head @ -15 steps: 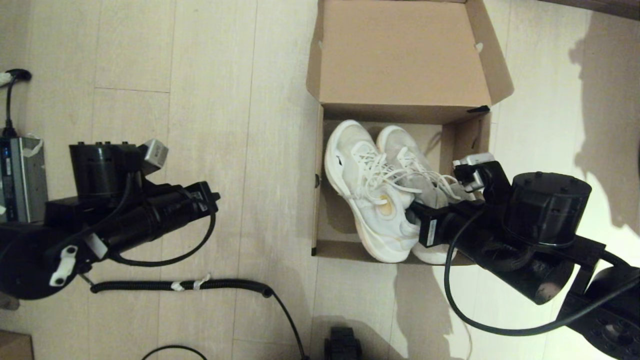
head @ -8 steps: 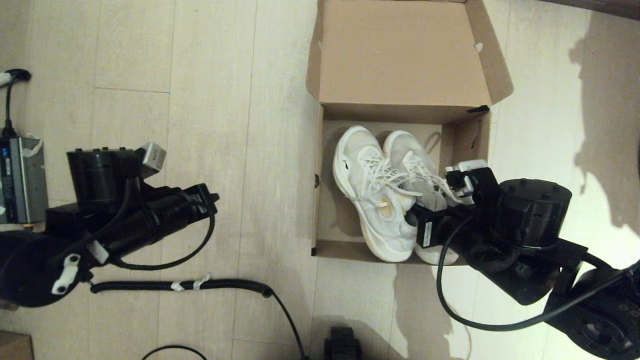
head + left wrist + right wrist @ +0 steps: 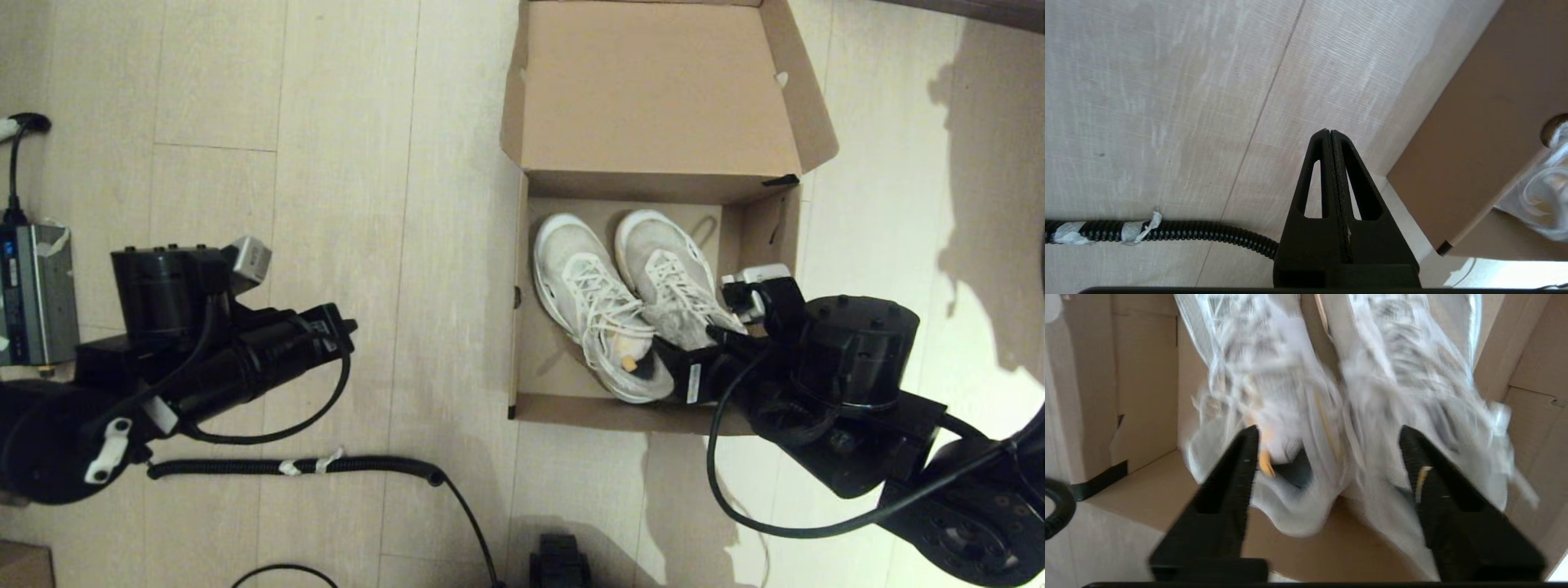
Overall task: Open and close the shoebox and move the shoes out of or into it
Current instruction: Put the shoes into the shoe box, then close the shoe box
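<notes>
The brown cardboard shoebox (image 3: 518, 327) stands open on the floor, its lid (image 3: 653, 90) folded back on the far side. Both white mesh shoes lie side by side inside it, toes toward the lid: one (image 3: 584, 302) on the left, the other (image 3: 665, 273) on the right. My right gripper (image 3: 1329, 430) is open at the heels, one finger at the left shoe (image 3: 1265, 388), the other at the right shoe (image 3: 1412, 388), pinching neither. My left gripper (image 3: 1329, 131) is shut on nothing, over the floor left of the box (image 3: 1486, 134).
A grey electronic device (image 3: 33, 294) with cables sits at the far left. A black coiled cable (image 3: 310, 465) runs across the floor in front of the left arm. A small black object (image 3: 559, 563) lies at the near edge.
The shoes were lifted and tilted over the box; now they lie flat on its floor. The right arm has sunk and drawn slightly toward me. The left arm has barely moved.
</notes>
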